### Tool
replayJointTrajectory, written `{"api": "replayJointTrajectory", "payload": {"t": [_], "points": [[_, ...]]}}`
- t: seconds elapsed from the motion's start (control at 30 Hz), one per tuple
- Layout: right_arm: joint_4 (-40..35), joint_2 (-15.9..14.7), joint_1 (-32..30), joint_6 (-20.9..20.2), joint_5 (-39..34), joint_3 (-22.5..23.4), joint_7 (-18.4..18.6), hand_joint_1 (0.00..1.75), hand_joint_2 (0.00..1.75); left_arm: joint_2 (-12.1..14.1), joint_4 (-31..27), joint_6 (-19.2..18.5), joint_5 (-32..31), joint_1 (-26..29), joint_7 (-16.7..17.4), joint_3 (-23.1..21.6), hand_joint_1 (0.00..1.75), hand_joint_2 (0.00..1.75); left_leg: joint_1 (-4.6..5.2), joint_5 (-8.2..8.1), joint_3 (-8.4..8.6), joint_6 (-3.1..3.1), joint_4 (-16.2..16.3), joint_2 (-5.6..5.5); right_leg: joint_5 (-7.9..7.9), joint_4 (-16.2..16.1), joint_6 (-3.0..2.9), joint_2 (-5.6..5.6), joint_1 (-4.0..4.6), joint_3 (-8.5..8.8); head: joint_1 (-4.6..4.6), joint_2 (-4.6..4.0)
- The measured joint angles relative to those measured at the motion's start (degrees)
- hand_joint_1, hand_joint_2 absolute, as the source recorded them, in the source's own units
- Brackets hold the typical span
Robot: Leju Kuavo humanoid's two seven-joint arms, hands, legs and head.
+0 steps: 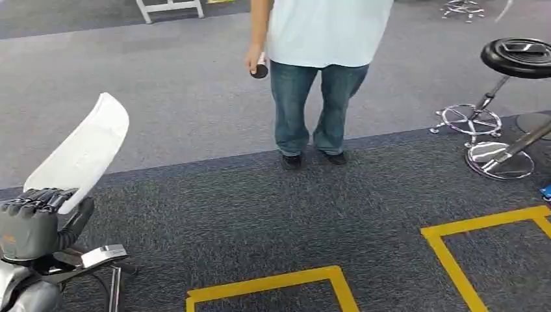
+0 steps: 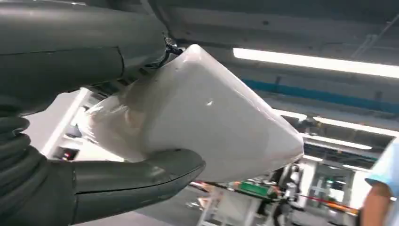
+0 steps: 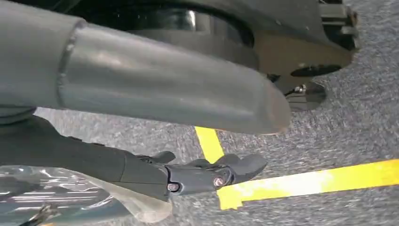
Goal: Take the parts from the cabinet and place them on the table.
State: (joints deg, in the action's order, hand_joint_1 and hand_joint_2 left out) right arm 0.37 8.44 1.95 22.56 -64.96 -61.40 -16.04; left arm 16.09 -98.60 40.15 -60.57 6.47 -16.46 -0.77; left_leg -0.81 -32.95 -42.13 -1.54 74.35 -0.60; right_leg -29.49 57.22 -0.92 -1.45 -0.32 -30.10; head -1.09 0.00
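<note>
Left hand [image 1: 32,221] grips a large white part [image 1: 84,153], a smooth curved shell that stands up and leans away from the fist; in the left wrist view the thick thumb [image 2: 141,176] presses one face of the part [image 2: 197,117] while the darker fingers clamp the opposite face, so the hand is closed firmly round its lower end and most of the shell juts out unsupported. Neither cabinet nor bench is visible from here; the head view looks down on grey carpet [image 1: 260,214] marked with yellow tape [image 1: 273,284], with a person [image 1: 321,71] standing ahead and black stools [image 1: 513,58] off to the right. My judgement is that the part is in transit toward the bench, with the placing not yet done. The main risk is the long overhang: the glossy surface could slide or twist in the grip if the robot sways while walking, and the free end could clip the person or a stool on a turn. The right hand [image 3: 197,172] hangs low above the carpet and tape lines; its dark fingers are curled loosely and something pale and glossy lies against them, but I cannot tell whether that is a held part or a piece of the robot's own body.
</note>
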Motion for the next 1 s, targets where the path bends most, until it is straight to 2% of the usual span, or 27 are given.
{"api": "replayJointTrajectory", "payload": {"t": [0.03,0.07,0.13,0.17,0.2,0.23,0.27,0.33,0.37,0.4,0.43,0.47,0.5,0.53,0.57,0.6,0.63,0.67,0.7,0.73,0.77,0.8,0.83,0.87,0.9,0.93,1.0], "points": [[0.0,0.0,-0.03,0.0,0.02,0.0,0.02,0.0,0.0,0.0,0.11,0.0,-0.04,0.01,0.0,-0.02,1.75,1.75,-0.14,0.32,-0.45,-0.11,0.85,0.02,-0.13,0.02,0.05,-0.87,0.03,0.09,0.02,0.0],[0.0,0.0,-0.02,-0.02,0.02,0.0,0.02,0.0,0.0,0.02,0.22,0.0,-0.07,0.03,0.0,0.0,1.75,1.75,-0.23,1.95,0.45,-0.21,-0.9,0.14,-0.32,0.03,0.11,-1.73,0.07,0.22,0.02,0.0],[0.0,0.0,0.01,-0.02,0.02,-0.02,0.02,0.0,0.0,0.02,0.28,0.0,-0.07,0.01,0.0,0.0,1.75,1.75,-0.27,6.88,5.29,-0.08,-10.09,1.44,-0.78,0.03,0.46,-3.2,0.08,0.86,0.0,0.0],[0.0,0.0,0.01,-0.02,0.02,-0.02,0.04,0.0,0.0,0.04,0.28,0.0,-0.07,-0.05,0.0,0.0,1.75,1.75,-0.07,7.78,7.32,0.13,-14.17,4.15,-1.05,0.02,0.73,-3.77,0.25,1.21,0.02,0.0],[0.02,0.0,0.04,-0.02,0.02,-0.02,0.04,0.0,0.0,0.04,0.37,0.0,-0.04,-0.36,0.0,-0.04,1.75,1.75,0.94,6.87,7.85,0.44,-15.25,5.84,-1.4,0.19,1.21,-4.4,0.76,0.99,-0.11,0.0],[0.02,0.0,0.04,-0.02,0.02,-0.02,0.09,0.0,0.0,0.0,0.37,0.0,-0.02,-0.46,0.0,-0.04,1.75,1.75,0.83,6.79,7.59,1.23,-15.03,5.27,-1.48,0.04,1.46,-4.97,0.8,1.09,0.09,0.0],[0.02,0.0,0.04,-0.02,0.02,-0.04,0.15,0.0,0.0,0.02,0.39,0.0,0.02,-0.38,0.0,-0.02,1.75,1.75,0.95,6.73,7.41,1.41,-15.16,4.56,-1.7,-0.02,1.7,-5.69,0.81,1.41,0.22,0.0],[0.0,0.0,0.21,0.0,0.02,-0.04,0.15,0.0,0.0,0.11,0.46,0.0,0.02,-0.36,0.0,0.04,1.75,1.75,0.87,6.9,7.52,2.23,-15.55,2.97,-2.13,-0.15,2.4,-7.15,0.76,1.91,0.11,0.0],[0.0,0.0,0.25,-0.02,0.04,-0.07,0.13,0.0,0.0,0.09,0.46,0.0,0.02,-0.28,-0.02,0.04,1.75,1.75,0.6,7.06,7.75,2.6,-15.9,2.42,-2.98,0.77,2.71,-4.49,0.44,1.34,0.28,0.0],[0.0,0.0,0.25,-0.02,0.06,-0.09,0.07,0.0,0.0,0.11,0.46,0.02,0.02,-0.63,-0.02,0.04,1.75,1.75,0.52,7.08,7.74,3.17,-15.93,1.85,-4.82,3.93,2.71,-1.13,0.26,-0.1,0.53,0.0],[0.02,0.0,0.22,-0.02,0.02,-0.09,0.13,0.0,0.0,0.05,0.46,0.02,0.02,-0.79,-0.02,0.02,1.75,1.75,0.52,7.04,7.65,3.4,-15.91,1.1,-6.96,8.86,2.75,0.48,0.25,-2.61,0.77,0.0],[0.02,0.0,0.11,-0.02,0.0,-0.09,0.15,0.0,0.0,-0.02,0.48,0.02,0.0,-0.75,-0.02,0.0,1.75,1.75,0.55,7.02,7.65,3.45,-15.91,0.32,-8.93,14.12,2.78,1.16,0.26,-5.43,0.85,0.0],[0.02,0.0,0.05,-0.02,0.0,-0.09,0.18,0.0,0.0,-0.02,0.48,0.02,0.0,-0.73,-0.02,0.0,1.75,1.75,0.58,6.99,7.66,3.48,-15.9,-0.48,-9.89,17.88,2.8,1.34,0.27,-7.73,0.76,0.0],[0.02,0.0,0.05,-0.02,0.0,-0.09,0.2,0.0,0.0,-0.07,0.52,0.0,0.0,-0.73,0.0,-0.02,1.75,1.75,0.59,6.99,7.71,3.48,-15.89,-1.27,-9.41,19.18,2.79,1.37,0.26,-8.98,0.85,0.0],[0.02,-0.02,0.07,-0.02,-0.02,-0.09,0.2,0.0,0.0,-0.11,0.55,0.0,0.0,-0.73,0.0,-0.02,1.75,1.75,0.59,6.98,7.82,3.47,-15.88,-2.11,-7.57,17.81,2.73,1.38,0.26,-8.9,0.74,0.0],[0.02,-0.02,0.1,-0.02,-0.05,-0.09,0.2,0.0,0.0,-0.11,0.59,0.0,0.0,-0.73,-0.02,-0.02,1.75,1.75,0.56,6.95,7.96,3.41,-15.86,-2.98,-4.87,14.28,2.67,1.52,0.21,-7.64,0.87,0.0],[0.02,0.0,0.1,-0.02,-0.05,-0.09,0.2,0.0,0.0,-0.13,0.59,0.0,0.0,-0.73,0.0,-0.02,1.75,1.75,0.5,6.87,8.18,3.3,-15.86,-3.92,-1.45,8.56,2.57,2.25,0.06,-5.29,0.81,0.0],[0.02,-0.02,0.1,-0.02,-0.05,-0.09,0.2,0.0,0.0,-0.15,0.59,0.0,0.0,-0.73,0.0,-0.02,1.75,1.75,0.44,6.76,8.32,3.11,-15.83,-4.71,1.06,3.35,2.51,4.1,-0.2,-3.11,0.85,0.0],[0.02,-0.02,0.11,-0.02,-0.02,-0.09,0.2,0.0,0.0,-0.13,0.61,0.0,0.0,-0.82,0.0,0.0,1.75,1.75,0.73,6.68,8.11,2.69,-15.52,-5.32,0.27,1.74,2.43,6.49,-0.43,-2.45,0.76,0.0],[0.02,-0.02,0.17,-0.02,-0.05,-0.11,0.2,0.0,0.0,-0.13,0.61,-0.02,0.0,-0.91,-0.02,-0.02,1.75,1.75,0.51,6.74,7.72,2.44,-15.31,-6.17,0.22,1.1,2.34,6.13,-0.44,-1.5,0.67,0.0],[0.02,-0.02,0.12,-0.02,-0.13,-0.11,0.2,0.0,0.0,-0.13,0.61,0.0,0.02,-0.86,-0.17,-0.02,1.75,1.75,0.23,7.0,7.5,1.92,-15.5,-6.62,0.26,1.1,2.17,5.65,-0.19,-1.62,0.76,0.0],[0.02,-0.02,0.17,0.0,-0.13,-0.11,0.22,0.0,0.0,-0.13,0.66,0.0,0.04,-0.64,-0.39,0.0,1.75,1.75,0.02,7.29,7.41,1.48,-15.76,-7.38,0.34,1.19,1.82,5.02,0.05,-1.58,0.79,0.0],[0.0,0.0,0.25,0.0,-0.13,-0.11,0.2,0.0,0.0,-0.09,0.68,0.0,0.07,-0.61,-0.46,0.04,1.75,1.75,0.13,7.39,7.3,1.16,-15.85,-8.05,0.57,0.81,1.43,4.33,-0.2,-1.4,0.7,0.0],[0.02,0.07,0.33,0.0,-0.13,-0.11,0.2,0.0,0.0,-0.09,0.7,0.0,0.09,-0.52,-0.59,0.09,1.75,1.75,0.15,6.89,7.21,1.12,-15.2,-6.33,0.85,0.35,0.98,3.46,-0.46,-1.13,0.72,0.0],[0.02,0.07,0.28,0.02,-0.13,-0.11,0.2,0.0,0.0,-0.04,0.7,0.0,0.17,-0.87,-0.72,0.09,1.75,1.75,0.52,5.48,6.37,0.9,-13.21,-2.94,0.77,0.08,0.67,2.77,-0.3,-0.86,0.19,0.0],[0.02,0.07,0.2,0.06,-0.15,-0.11,0.2,0.0,0.0,-0.09,0.77,0.0,0.22,-1.15,-0.77,0.05,1.75,1.75,0.48,3.43,4.64,0.61,-9.53,-1.19,0.72,0.09,0.48,1.89,-0.16,-0.81,0.04,0.0],[0.02,0.07,0.06,0.07,-0.22,-0.11,0.2,0.0,0.0,-0.2,0.96,0.0,0.28,-1.15,-0.98,0.0,1.75,1.75,0.18,-0.43,0.41,0.3,-0.43,-0.05,0.51,0.12,0.17,0.16,0.16,-0.79,0.02,0.0]]}}
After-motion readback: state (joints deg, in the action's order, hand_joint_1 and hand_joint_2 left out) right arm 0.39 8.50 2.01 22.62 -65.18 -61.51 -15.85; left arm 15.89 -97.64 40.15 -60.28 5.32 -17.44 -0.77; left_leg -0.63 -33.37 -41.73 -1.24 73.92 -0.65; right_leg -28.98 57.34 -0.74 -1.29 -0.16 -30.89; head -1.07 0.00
